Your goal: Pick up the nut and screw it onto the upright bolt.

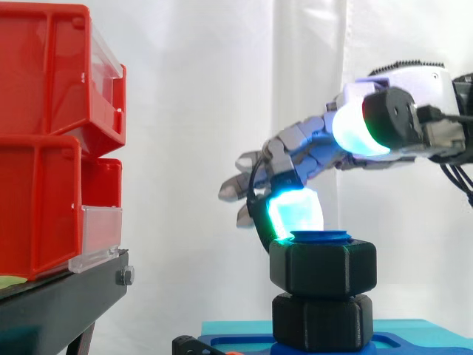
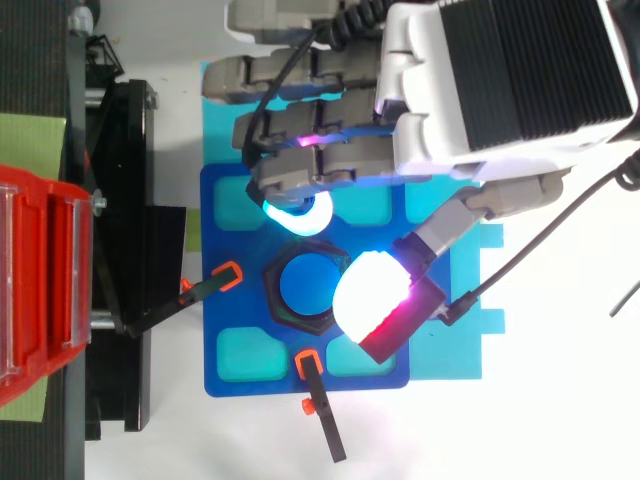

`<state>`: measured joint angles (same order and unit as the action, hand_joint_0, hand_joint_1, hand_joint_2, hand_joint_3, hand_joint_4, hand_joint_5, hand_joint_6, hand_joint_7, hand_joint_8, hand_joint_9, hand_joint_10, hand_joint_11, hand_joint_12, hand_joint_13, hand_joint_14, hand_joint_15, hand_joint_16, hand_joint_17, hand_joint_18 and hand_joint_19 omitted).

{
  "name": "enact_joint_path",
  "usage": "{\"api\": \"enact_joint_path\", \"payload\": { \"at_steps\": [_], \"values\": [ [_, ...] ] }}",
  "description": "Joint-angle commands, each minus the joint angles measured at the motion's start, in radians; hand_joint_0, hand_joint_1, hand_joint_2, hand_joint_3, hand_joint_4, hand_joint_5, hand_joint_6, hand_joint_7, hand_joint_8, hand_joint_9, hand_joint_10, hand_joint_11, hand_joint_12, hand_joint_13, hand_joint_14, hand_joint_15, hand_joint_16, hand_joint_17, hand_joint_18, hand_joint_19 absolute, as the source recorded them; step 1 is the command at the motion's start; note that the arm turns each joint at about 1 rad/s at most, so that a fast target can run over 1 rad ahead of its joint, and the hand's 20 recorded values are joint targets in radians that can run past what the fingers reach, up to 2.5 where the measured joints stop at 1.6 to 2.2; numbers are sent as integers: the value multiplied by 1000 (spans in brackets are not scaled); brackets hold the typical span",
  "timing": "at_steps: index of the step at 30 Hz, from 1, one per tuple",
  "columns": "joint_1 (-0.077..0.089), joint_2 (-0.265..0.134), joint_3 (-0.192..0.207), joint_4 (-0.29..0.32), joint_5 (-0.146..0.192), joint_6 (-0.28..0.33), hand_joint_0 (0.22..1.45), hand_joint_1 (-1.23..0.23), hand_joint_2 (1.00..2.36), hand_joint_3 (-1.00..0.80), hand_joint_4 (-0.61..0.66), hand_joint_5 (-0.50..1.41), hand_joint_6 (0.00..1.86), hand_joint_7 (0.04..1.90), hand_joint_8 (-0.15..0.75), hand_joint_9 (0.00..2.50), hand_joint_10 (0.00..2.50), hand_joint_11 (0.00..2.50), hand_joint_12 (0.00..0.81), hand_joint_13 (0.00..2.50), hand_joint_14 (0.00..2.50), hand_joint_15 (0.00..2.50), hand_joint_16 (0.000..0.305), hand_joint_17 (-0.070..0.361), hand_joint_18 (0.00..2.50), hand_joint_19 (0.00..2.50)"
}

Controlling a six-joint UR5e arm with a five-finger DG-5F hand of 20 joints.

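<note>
Black hex plastic nut (image 1: 322,266) atop blue upright bolt (image 2: 305,285), directly below hand (image 2: 500,90); fingers loosely spread, pads flanking, gripping nothing.

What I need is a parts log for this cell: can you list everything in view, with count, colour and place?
nut: one, black, round the bolt near its top
collar: one, black, hexagonal, under the nut on the plate
bolt: one, blue, upright at the plate's middle
plate: one, blue with cyan pockets, under the bolt
clamps: two, black with orange tips, at two plate edges
bins: at least two, red, stacked at left
stand: one, black, under the bins
sheet: one, green, beneath the bins
curtain: one, white, behind
hand: one, grey and white, glowing pads, open just above the nut
</note>
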<state>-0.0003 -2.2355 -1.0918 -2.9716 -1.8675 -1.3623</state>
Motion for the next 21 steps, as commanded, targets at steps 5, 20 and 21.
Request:
{"api": "enact_joint_path", "payload": {
  "at_steps": [5, 20, 21],
  "values": [
    [-1, -1, 76, -86, -7, -14, 499, -93, 1000, -500, 237, -19, 503, 1261, 247, 643, 0, 0, 337, 216, 0, 0, 38, 85, 0, 0],
    [32, -1, 15, -3, 15, -4, 489, -124, 1000, -500, 255, -86, 504, 938, 243, 700, 0, 0, 326, 281, 0, 0, 37, 84, 0, 0],
    [32, -1, 15, -1, 18, -4, 489, -124, 1000, -500, 254, -86, 503, 937, 243, 699, 0, 0, 325, 280, 0, 0, 37, 84, 0, 0]
  ]
}}
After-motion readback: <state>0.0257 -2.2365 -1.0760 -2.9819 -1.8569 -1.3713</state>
